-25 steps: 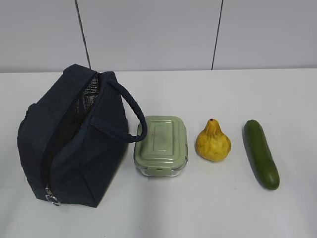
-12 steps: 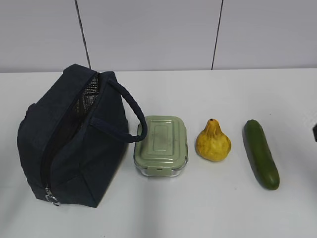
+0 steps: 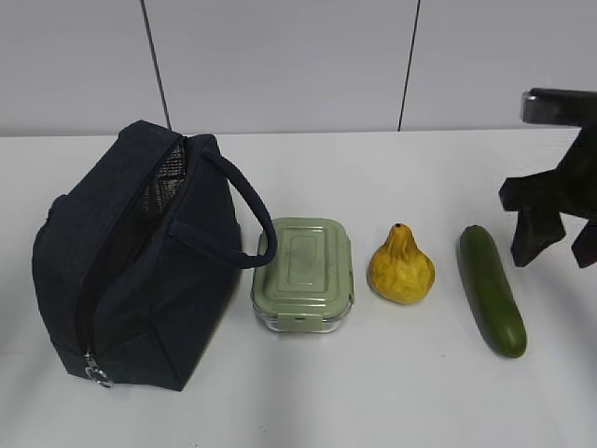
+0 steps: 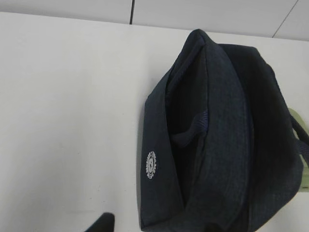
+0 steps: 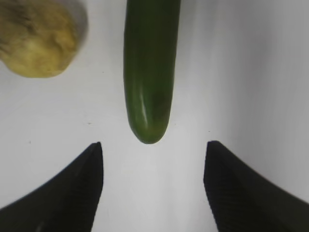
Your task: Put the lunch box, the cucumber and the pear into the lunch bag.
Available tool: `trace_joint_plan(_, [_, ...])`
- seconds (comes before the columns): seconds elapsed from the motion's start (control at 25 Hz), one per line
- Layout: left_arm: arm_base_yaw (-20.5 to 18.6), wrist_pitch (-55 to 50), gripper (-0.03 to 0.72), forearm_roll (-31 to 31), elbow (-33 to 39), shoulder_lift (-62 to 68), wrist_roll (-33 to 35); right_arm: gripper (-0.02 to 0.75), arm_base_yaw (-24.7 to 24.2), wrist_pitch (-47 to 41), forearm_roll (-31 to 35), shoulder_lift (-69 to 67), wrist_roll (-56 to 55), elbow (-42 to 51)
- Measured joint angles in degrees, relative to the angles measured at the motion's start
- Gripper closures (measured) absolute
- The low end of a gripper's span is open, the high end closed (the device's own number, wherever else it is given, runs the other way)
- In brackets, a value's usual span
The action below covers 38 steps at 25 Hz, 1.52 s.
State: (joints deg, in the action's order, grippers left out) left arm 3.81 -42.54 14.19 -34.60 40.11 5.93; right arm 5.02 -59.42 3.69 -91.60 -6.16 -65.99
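Observation:
The navy lunch bag [image 3: 131,271] stands at the left with its zipper open and silvery lining showing. The green-lidded lunch box [image 3: 303,273] sits right of it, then the yellow pear [image 3: 401,268], then the dark green cucumber [image 3: 491,287]. My right gripper [image 3: 560,250] hangs open and empty just right of the cucumber's far end. In the right wrist view the cucumber's end [image 5: 147,92] lies just ahead of the open gripper [image 5: 154,150], with the pear [image 5: 38,41] at the upper left. My left gripper [image 4: 154,226] is beside the bag [image 4: 217,145]; one fingertip [image 4: 102,223] shows.
The white table [image 3: 392,392] runs back to a grey panelled wall [image 3: 280,65]. One bag handle [image 3: 247,219] loops over the lunch box's left edge. A sliver of the lunch box [image 4: 304,180] shows past the bag in the left wrist view.
My right gripper has come into the exterior view from the right edge and now hangs beside the cucumber. The bag, lunch box, pear and cucumber have not moved.

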Motion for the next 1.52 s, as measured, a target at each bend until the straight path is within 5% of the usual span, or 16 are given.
trace_joint_plan(0.24, [0.0, 0.0, 0.349, -0.1, -2.6, 1.3, 0.1, 0.235, 3.9, 3.2, -4.7, -5.1, -5.3, -0.7])
trace_joint_plan(1.36, [0.0, -0.1, 0.349, -0.7, -4.5, 3.9, 0.7, 0.237, 4.2, 12.3, -5.5, -21.7, -7.4, -3.9])
trace_joint_plan(1.52, [0.0, -1.0, 0.349, -0.7, -4.5, 6.5, 2.0, 0.317, 4.2, 12.8, -5.6, -22.3, -7.4, -3.9])
